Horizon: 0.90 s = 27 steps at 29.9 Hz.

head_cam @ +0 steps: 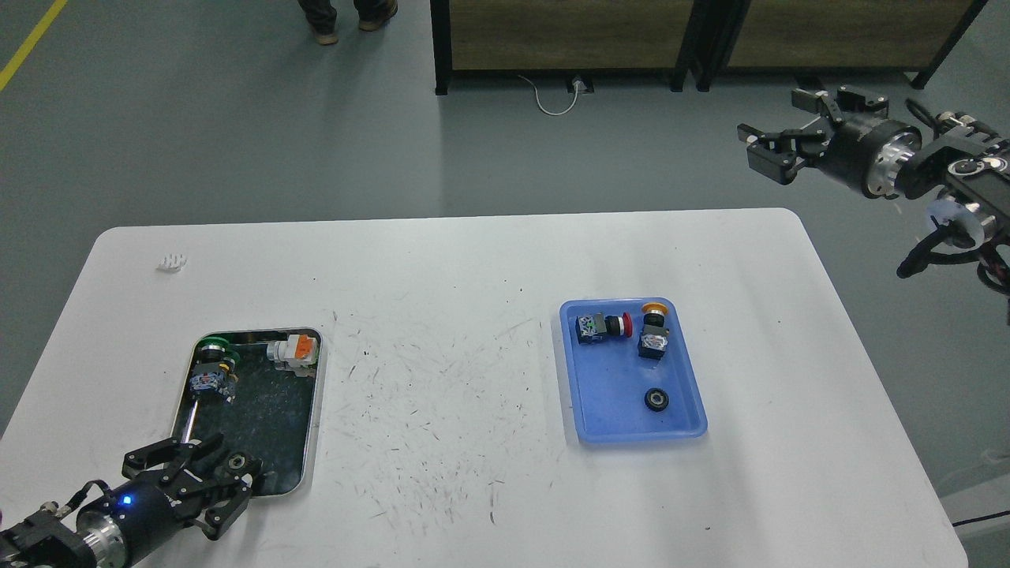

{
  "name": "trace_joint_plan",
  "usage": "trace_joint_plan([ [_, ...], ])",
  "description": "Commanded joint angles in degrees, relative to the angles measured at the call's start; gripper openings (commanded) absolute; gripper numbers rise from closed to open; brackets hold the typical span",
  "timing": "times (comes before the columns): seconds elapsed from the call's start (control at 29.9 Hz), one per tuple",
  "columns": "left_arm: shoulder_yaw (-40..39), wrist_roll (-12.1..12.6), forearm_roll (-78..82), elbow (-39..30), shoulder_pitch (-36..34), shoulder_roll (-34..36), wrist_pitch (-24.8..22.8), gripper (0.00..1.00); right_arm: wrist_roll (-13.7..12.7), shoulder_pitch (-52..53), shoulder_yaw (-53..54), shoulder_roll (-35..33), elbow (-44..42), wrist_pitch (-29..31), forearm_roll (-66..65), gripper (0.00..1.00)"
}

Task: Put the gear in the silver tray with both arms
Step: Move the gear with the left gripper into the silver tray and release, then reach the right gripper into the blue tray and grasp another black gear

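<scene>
The silver tray [315, 394] lies on the left of the white table. My left gripper [234, 467] hangs over the tray's near end. Its fingertips have let go of a small dark ring-shaped gear [235, 461]. A second black gear [656, 399] lies in the blue tray [604, 422] on the right. My right gripper [781, 134] is open and empty. It is held in the air beyond the table's far right corner, over the floor.
A green-capped switch [211, 369] and an orange-and-white part [293, 349] lie at the silver tray's far end. A red-button switch [601, 326] and a yellow-button switch [654, 331] lie in the blue tray. A small white piece [172, 261] lies at the far left.
</scene>
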Motion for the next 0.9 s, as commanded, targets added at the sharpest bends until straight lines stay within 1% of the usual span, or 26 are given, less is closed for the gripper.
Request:
trace_joint_plan([
  [0.0, -0.4, -0.1, -1.3, -0.1, -0.3, -0.4, 1.4, 0.88, -0.1, -0.2, -4.6, -2.1, 7.0, 0.2, 0.0, 0.84],
  [0.07, -1.0, 0.0, -2.3, -0.1, -1.0, -0.6, 2.0, 0.93, -0.1, -0.2, -7.6, -3.4, 10.6, 0.3, 0.0, 0.84],
  [0.13, -3.0, 0.4, -3.8, -0.1, -1.3, -0.2, 1.9, 0.97, -0.2, -0.2, -9.6, -4.8, 13.4, 0.5, 0.1, 0.84],
  [0.27, -7.7, 1.4, -5.0, 0.0, -3.7, 1.5, 1.5, 0.97, -0.3, -0.9, -11.8, -6.6, 17.1, 1.8, 0.2, 0.84],
  [0.33, -9.6, 3.4, -6.0, 0.0, -6.0, 3.0, 1.2, 0.98, -0.4, -1.8, -12.6, -6.9, 18.0, 1.9, 0.3, 0.84],
  [0.37, -10.4, 4.9, -7.6, 0.1, -7.5, 3.7, 0.9, 0.98, -0.4, -2.3, -13.1, -7.0, 18.4, 2.2, 0.0, 0.84],
  [0.44, -11.2, 6.8, -10.7, 0.5, -10.9, 4.7, 0.2, 0.98, -0.5, -2.7, -14.6, -7.0, 18.8, 3.1, -0.1, 0.84],
  [0.6, -11.2, 9.2, -14.7, 2.7, -19.1, 7.0, -0.7, 0.98, -0.6, -2.7, -19.1, -6.2, 18.8, 5.4, -0.8, 0.84],
  [0.67, -11.2, 9.8, -14.9, 3.7, -21.2, 7.7, -0.8, 0.98, -0.6, -2.7, -21.0, -5.7, 18.8, 6.2, -1.0, 0.84],
  [0.87, -11.2, 9.9, -14.9, 6.6, -23.7, 7.9, -1.5, 0.98, -0.6, -2.7, -24.7, -4.2, 18.8, 7.4, -2.5, 0.85],
])
